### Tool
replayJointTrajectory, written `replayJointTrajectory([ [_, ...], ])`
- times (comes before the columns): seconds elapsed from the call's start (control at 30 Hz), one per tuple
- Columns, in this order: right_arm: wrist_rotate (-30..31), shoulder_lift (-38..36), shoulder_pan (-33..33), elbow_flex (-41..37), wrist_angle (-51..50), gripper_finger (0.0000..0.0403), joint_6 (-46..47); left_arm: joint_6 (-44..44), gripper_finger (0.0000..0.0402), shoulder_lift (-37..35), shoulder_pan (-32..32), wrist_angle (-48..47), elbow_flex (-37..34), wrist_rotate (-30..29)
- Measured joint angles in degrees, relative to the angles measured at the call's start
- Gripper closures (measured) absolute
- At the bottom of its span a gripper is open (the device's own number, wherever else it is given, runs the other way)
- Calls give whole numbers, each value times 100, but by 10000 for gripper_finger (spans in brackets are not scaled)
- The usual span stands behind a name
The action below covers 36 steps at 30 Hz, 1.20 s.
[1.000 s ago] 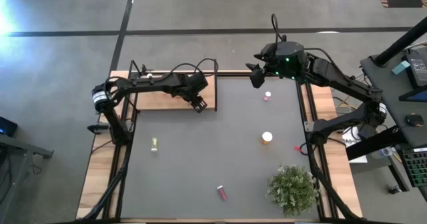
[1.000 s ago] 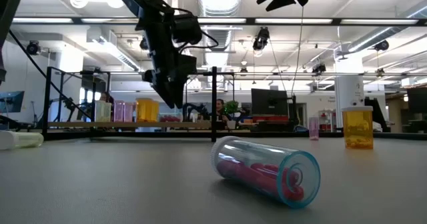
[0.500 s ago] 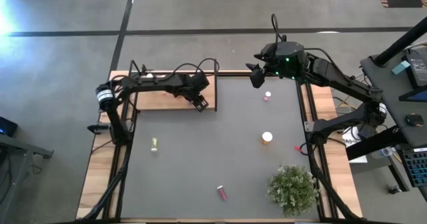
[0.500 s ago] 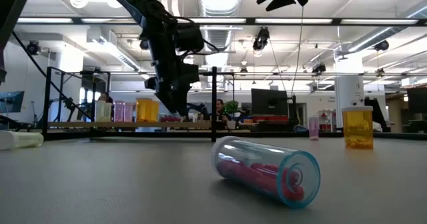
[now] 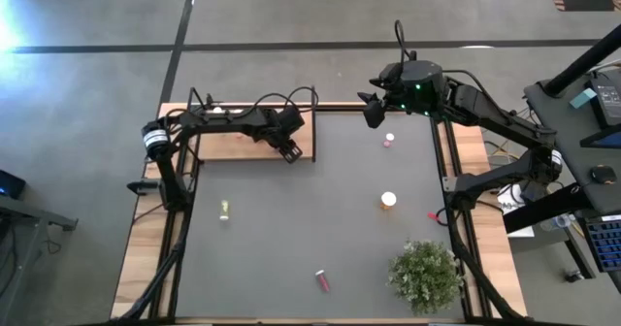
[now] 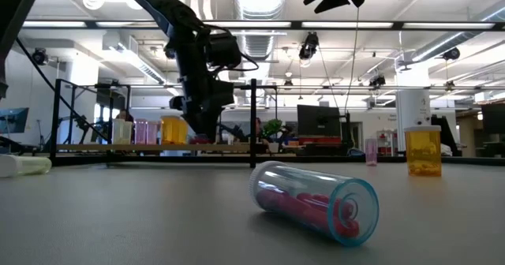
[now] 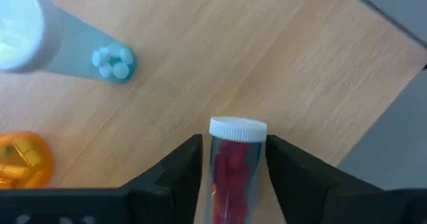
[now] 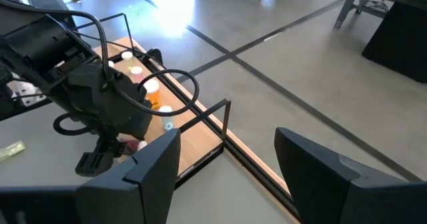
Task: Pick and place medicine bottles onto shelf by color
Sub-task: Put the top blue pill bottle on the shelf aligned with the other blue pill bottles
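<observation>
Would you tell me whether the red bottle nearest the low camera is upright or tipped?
Tipped: the red bottle lies on its side on the table.

The shelf [image 5: 247, 144] lies at the counter's [image 5: 310, 219] far left corner, with the left gripper [image 5: 290, 151] over its right end. Four bottles are scattered on the counter, one [image 5: 224, 209] left, one [image 5: 321, 280] near, two [image 5: 388, 200] right, and a plant [image 5: 425, 276] stands at the near right corner. The right gripper [image 5: 372, 112] hangs over the far edge.

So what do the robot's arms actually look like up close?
Both are black, jointed and slim, with loose black cables looping along them. The left arm has a pale band near its base. The right arm shows small green lights. Each ends in two dark, blunt fingers.
</observation>
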Motion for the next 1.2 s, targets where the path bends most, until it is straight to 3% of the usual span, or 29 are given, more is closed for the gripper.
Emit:
replayJointTrajectory([
  [0.3, 0, 1, -1, 0, 0, 170, 0, -30, 328, 0, -2, 7, 28, 2],
  [0.7, 0, 1, -1, 2, 0, 170, -1, -393, 322, -691, -124, 544, -230, -235],
  [1.0, 0, 1, -2, 0, 0, 170, 0, -513, 322, -1646, -652, 3061, -1752, -1521],
  [1.2, -1, 1, 0, 0, 1, 170, -2, -500, 322, -1914, -896, 6126, -3297, -2063],
])
